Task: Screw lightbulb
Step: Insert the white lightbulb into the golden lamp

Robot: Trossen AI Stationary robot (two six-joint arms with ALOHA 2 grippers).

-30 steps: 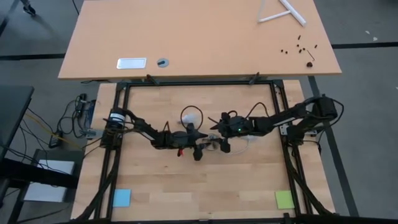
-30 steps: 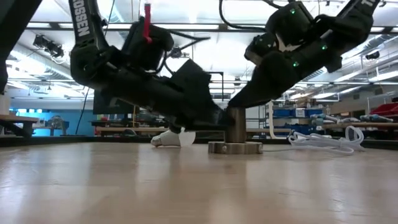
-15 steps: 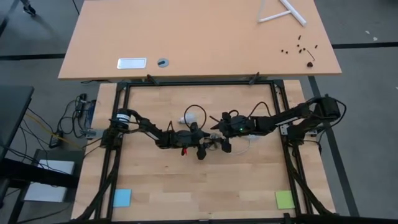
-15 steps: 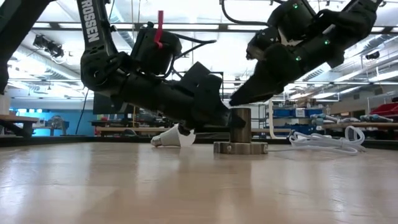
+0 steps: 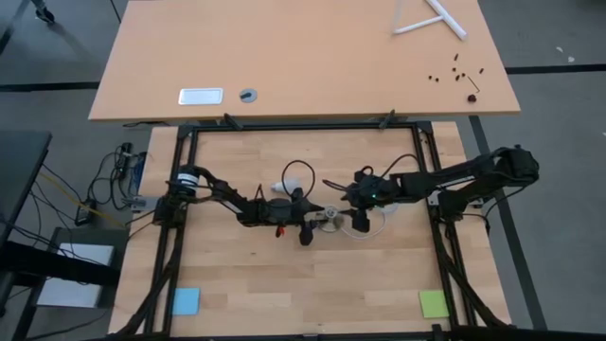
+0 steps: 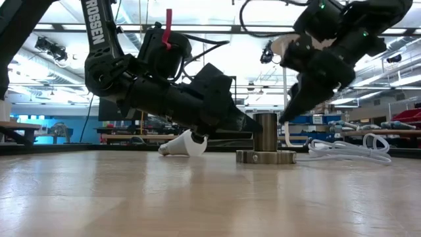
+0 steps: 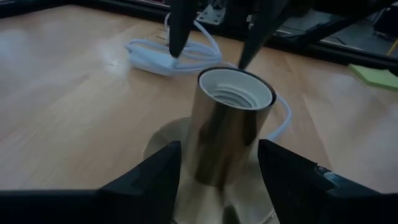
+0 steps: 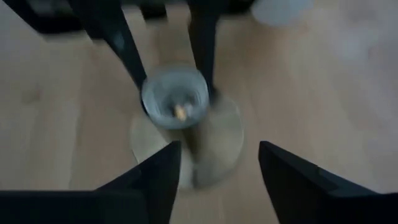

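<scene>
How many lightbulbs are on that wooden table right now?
1. The lightbulb lies on its side on the table, behind the left arm, apart from the empty socket. More could be hidden behind the arms.

socket [image 7: 230,134]: polished metal — glossy, mirror-like
lightbulb [image 6: 185,144]: frosted white, matt
worktop [image 5: 237,265]: pale wood — smooth planks

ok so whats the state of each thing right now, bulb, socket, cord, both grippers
lightbulb: lying on its side on the table, not in the socket, not held
socket: upright on its disc base, empty, threads showing
white cord: coiled loose on the table beyond the socket
left gripper: open, fingers either side of the socket
right gripper: open, above the socket, holding nothing
</scene>
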